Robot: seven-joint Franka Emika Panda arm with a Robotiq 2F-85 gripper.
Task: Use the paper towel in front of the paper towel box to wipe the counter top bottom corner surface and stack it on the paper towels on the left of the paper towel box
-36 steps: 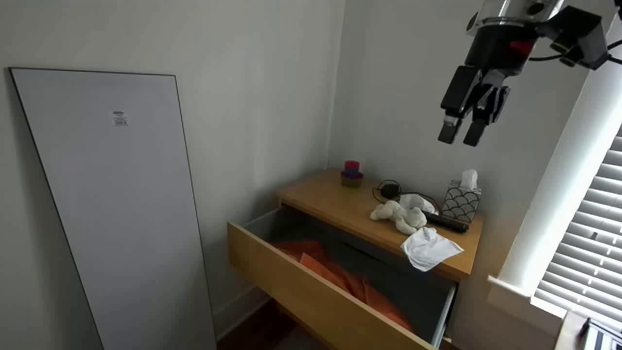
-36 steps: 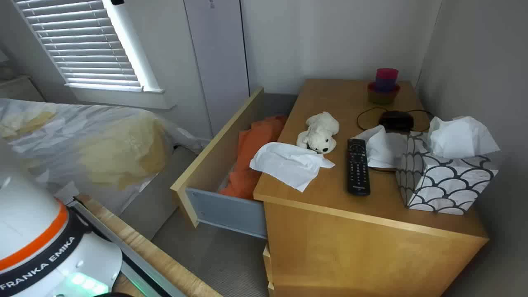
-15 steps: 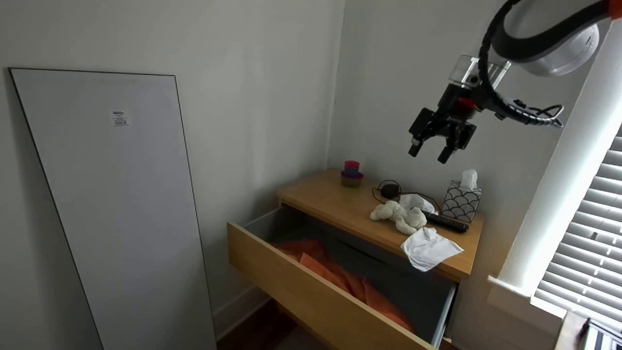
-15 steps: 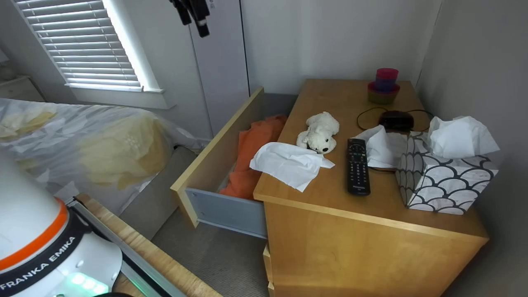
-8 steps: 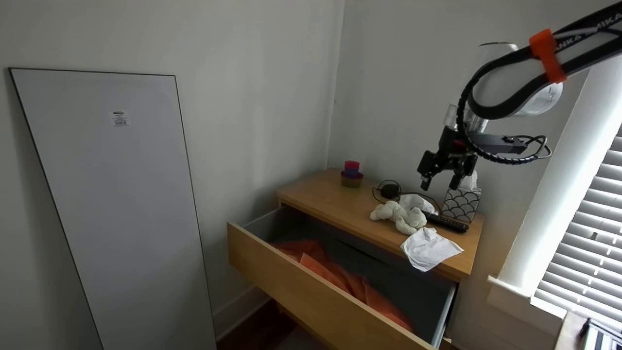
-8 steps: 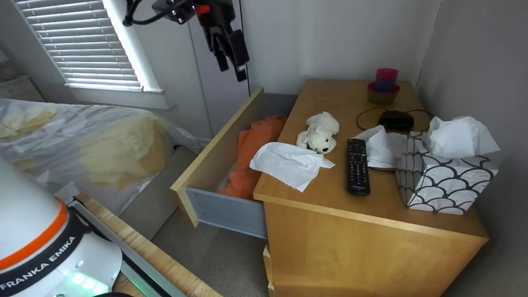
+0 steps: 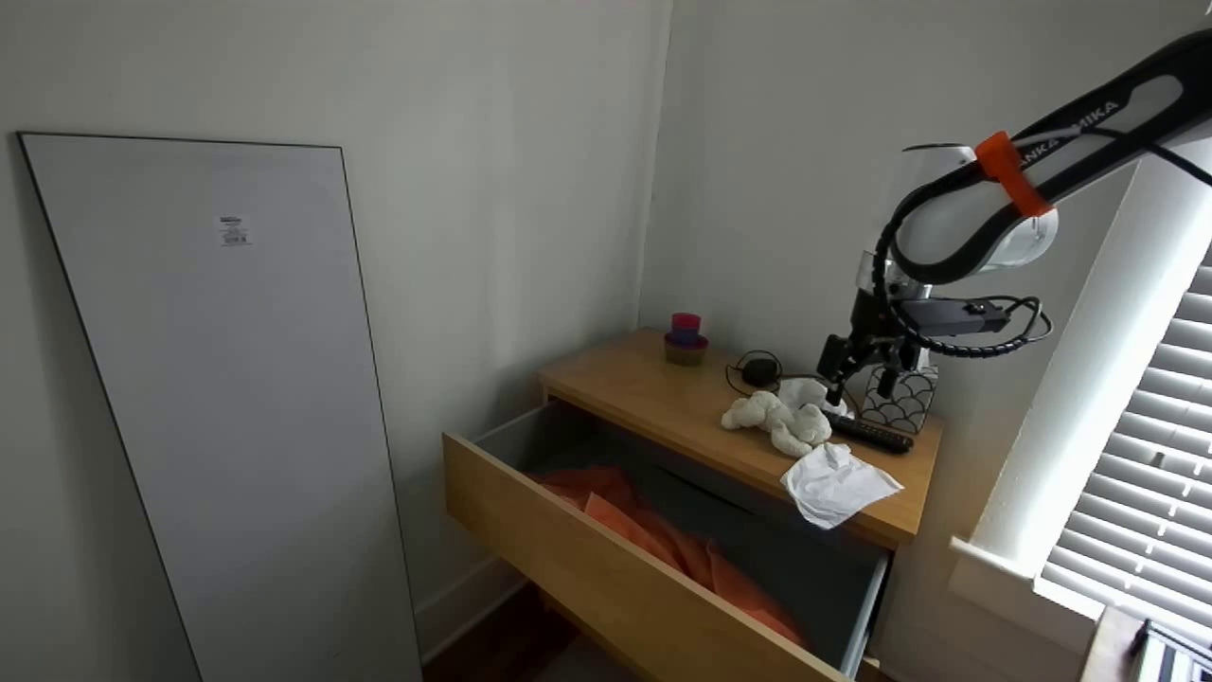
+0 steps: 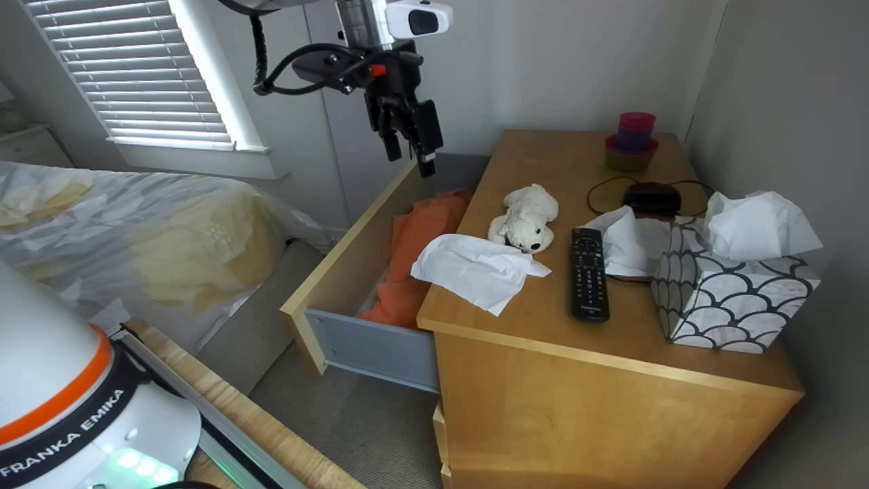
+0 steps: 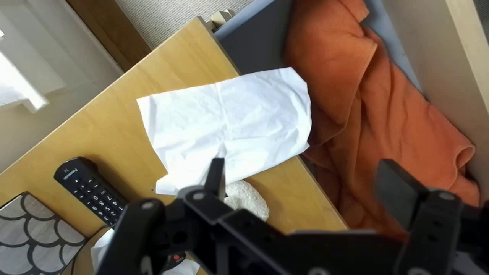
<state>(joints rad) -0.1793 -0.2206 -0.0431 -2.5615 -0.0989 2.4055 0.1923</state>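
Observation:
A white paper towel lies spread flat on the wooden dresser top near its front corner, seen in both exterior views and in the wrist view. One side of it hangs over the open drawer. A patterned paper towel box stands at the back of the top. Crumpled white paper towels lie beside the box, partly behind the remote. My gripper is open and empty in both exterior views. It is in the air above the drawer side, higher than the towel and apart from it.
A black remote and a white stuffed toy lie close to the towel. A black device with a cable and stacked cups stand farther along. The drawer is pulled out, with orange cloth inside.
The arm has come down toward the dresser top, and the gripper has moved nearer the towel. The jaws have stayed open since the oldest frame. The objects on the dresser have not moved.

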